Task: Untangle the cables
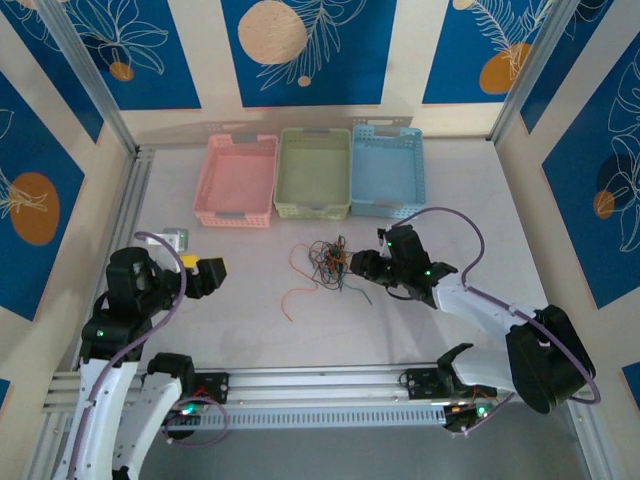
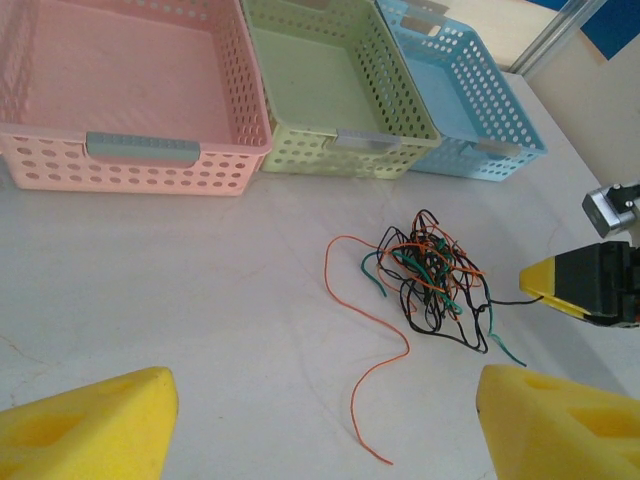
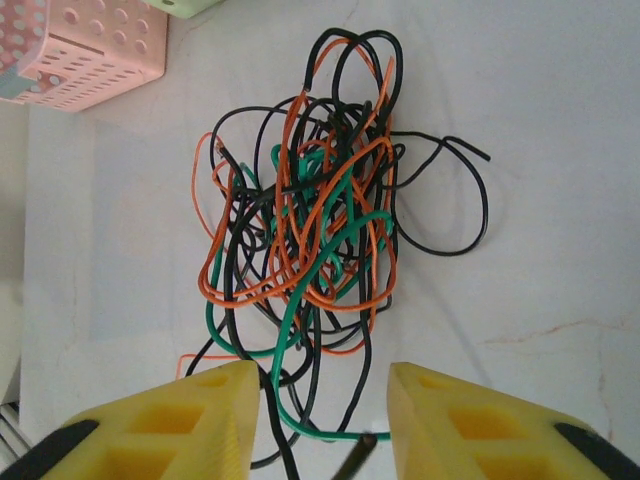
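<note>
Little of the untangling looks done. The cables (image 1: 333, 262) lie in one knotted clump mid-desk (image 1: 455, 215), just in front of three empty baskets (image 1: 312, 211). One orange strand (image 2: 375, 372) trails out to the left, and no wire lies fully apart.

The right pincer (image 3: 322, 388) sits at the clump's edge, its fingers apart, with green and black strands running between them, not pinched. The left pincer (image 2: 325, 400) hangs well to the left, spread wide, holding nothing.

Every strand is yet to be pulled free. The tight crossings of orange, black and green look the main obstacle, since pulling one wire would likely drag the whole clump.
</note>
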Controlling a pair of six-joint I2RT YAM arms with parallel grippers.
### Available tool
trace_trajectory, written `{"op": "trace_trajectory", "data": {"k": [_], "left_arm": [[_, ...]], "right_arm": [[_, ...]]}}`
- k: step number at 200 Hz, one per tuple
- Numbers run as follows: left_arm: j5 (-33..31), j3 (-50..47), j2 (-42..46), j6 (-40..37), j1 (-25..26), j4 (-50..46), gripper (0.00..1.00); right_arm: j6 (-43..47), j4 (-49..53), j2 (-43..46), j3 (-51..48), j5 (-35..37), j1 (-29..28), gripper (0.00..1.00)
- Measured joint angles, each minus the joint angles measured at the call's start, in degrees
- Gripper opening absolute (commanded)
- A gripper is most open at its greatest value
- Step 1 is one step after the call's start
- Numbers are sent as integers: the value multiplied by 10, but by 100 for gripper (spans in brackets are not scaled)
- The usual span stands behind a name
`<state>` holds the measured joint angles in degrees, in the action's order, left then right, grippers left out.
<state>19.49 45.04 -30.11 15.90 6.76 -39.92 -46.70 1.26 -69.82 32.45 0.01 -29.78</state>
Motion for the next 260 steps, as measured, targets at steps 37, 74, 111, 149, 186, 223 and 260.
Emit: {"op": "trace_trajectory", "data": {"k": [37, 74, 111, 149, 186, 223, 260], "left_arm": [[0, 0, 0, 0, 0, 0, 79], [0, 0, 0, 0, 0, 0, 79], [0, 0, -5, 0, 0, 0, 79], [26, 8, -29, -1, 0, -11, 68], [106, 13, -35, 55, 5, 27, 62], [98, -21, -63, 107, 97, 98, 62], [1, -37, -198, 110, 285, 158, 67]], "right_arm": [[-3, -17, -28, 4, 0, -6, 17], [2, -19, -31, 8, -5, -11, 0], [32, -5, -27, 25, -29, -13, 0], [97, 43, 4, 50, -82, -13, 0], [159, 110, 71, 50, -86, -1, 0], [174, 120, 148, -16, -84, 51, 0], [171, 103, 167, -73, -87, 92, 0]]}}
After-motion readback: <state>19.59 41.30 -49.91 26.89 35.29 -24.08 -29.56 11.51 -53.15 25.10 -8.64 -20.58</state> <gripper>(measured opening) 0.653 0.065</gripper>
